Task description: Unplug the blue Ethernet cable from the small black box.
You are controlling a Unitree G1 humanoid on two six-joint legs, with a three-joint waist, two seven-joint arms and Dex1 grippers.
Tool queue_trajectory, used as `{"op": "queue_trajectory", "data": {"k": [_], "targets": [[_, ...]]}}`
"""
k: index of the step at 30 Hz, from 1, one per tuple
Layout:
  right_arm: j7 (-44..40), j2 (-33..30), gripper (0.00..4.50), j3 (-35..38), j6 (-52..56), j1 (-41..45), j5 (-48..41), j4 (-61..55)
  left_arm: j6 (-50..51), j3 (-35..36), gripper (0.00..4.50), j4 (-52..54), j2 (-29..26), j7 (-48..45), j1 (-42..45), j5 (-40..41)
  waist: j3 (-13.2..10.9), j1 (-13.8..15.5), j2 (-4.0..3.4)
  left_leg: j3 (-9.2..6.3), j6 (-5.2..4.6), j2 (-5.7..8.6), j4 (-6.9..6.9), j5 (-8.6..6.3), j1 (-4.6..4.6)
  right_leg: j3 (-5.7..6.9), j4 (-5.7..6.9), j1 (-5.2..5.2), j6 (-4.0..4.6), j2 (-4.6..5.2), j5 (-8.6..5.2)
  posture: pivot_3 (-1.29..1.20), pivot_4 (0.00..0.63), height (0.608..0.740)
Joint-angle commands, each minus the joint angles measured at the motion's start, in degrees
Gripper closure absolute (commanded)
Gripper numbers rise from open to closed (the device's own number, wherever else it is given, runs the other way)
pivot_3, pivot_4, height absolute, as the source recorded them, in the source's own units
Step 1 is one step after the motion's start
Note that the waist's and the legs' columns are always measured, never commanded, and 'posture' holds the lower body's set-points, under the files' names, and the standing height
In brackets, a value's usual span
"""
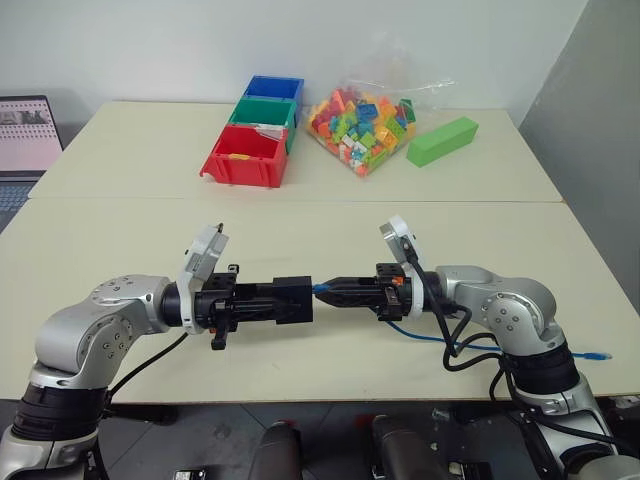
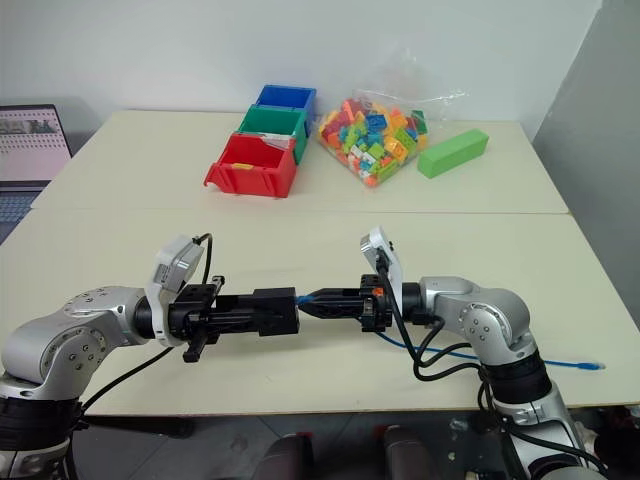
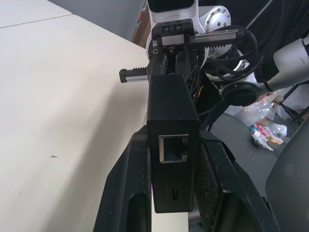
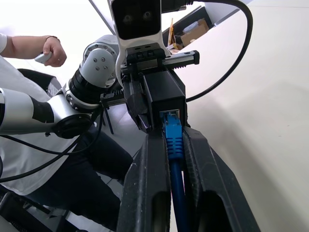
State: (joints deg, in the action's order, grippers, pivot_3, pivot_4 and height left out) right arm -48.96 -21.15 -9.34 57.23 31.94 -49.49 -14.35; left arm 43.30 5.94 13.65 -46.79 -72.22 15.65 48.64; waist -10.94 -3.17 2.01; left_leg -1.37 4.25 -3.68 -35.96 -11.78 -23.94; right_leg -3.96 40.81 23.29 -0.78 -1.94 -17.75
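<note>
Left gripper: jaws are clamping the small matte black rectangular box by its two long sides, holding it level above the cream table. In the left wrist view the box is sitting between the two black fingers, with an empty metal-rimmed port facing the camera.

Right gripper: jaws are pressed together on the thin bright blue Ethernet cable, pinching its blue strain-relief boot just behind the plug. The two grippers are pointing at each other, tips nearly meeting. In the right wrist view the plug is sitting in the port on the box face nearest the right jaws, so the cable is not yet pulled free.

Outward from the right jaws, the cable is running back under the right wrist, trailing over the table top and ending in a loose plug well beyond the right elbow.

Far side of the table, well apart from both jaws: a row of red, green and blue plastic bins, a clear bag of mixed coloured bricks, a long green block. A laptop is standing beyond the left arm. A person's hand is showing in the right wrist view.
</note>
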Motion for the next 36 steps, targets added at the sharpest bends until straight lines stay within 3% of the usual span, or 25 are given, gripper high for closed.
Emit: {"op": "queue_trajectory", "data": {"k": [1,18,21,23,29,36], "targets": [[-1.5,-0.4,4.44,0.7,-0.1,1.5,-0.8,-0.7,-1.0,0.8,3.71,1.2,-0.3,-0.7,-0.4,0.0,0.0,0.0,0.0,0.0,0.0,0.0,0.0,0.0,0.0,0.0,0.0,0.0,0.0,0.0,0.0,0.0,0.15,0.74],[-1.1,-3.7,4.44,4.6,4.6,-0.9,-4.1,0.5,-2.5,4.3,3.72,-2.7,-1.9,0.1,-4.8,-1.6,0.0,0.0,0.0,0.0,0.0,0.0,0.0,0.0,-0.01,-0.01,-0.02,0.02,0.01,0.0,0.0,0.0,0.15,0.74],[1.2,-2.8,4.44,6.1,1.2,-1.3,-1.6,1.1,-2.6,5.3,3.72,-3.3,-2.0,0.6,-5.9,-2.0,0.0,0.0,-0.01,0.0,-0.01,-0.01,0.03,0.0,0.0,-0.02,-0.02,0.02,0.03,0.0,-0.02,0.0,0.15,0.74],[4.6,-1.5,4.44,5.4,-5.5,0.8,4.9,3.2,-2.6,6.2,3.72,-3.5,-1.6,1.8,-6.1,-2.2,-0.1,-0.1,-0.02,0.0,0.0,-0.01,0.03,0.0,-0.01,-0.03,-0.02,0.03,0.03,0.0,-0.02,0.0,0.15,0.74],[23.4,6.4,4.44,6.8,-19.9,13.7,22.0,21.7,-3.8,7.0,3.72,-4.2,1.4,7.3,-5.2,-3.4,-0.1,-0.4,-0.07,0.07,0.0,-0.02,0.04,0.0,-0.02,-0.04,0.05,0.16,-0.05,-0.03,0.03,0.0,0.15,0.74],[34.7,8.7,4.44,6.5,-33.1,25.1,36.5,53.8,-7.5,5.8,3.72,-3.2,5.0,12.4,-3.6,-7.1,-0.1,0.3,-0.03,0.11,0.0,0.06,0.06,0.0,-0.25,-0.1,-0.12,0.22,0.26,0.09,0.18,0.0,0.15,0.74]]}}
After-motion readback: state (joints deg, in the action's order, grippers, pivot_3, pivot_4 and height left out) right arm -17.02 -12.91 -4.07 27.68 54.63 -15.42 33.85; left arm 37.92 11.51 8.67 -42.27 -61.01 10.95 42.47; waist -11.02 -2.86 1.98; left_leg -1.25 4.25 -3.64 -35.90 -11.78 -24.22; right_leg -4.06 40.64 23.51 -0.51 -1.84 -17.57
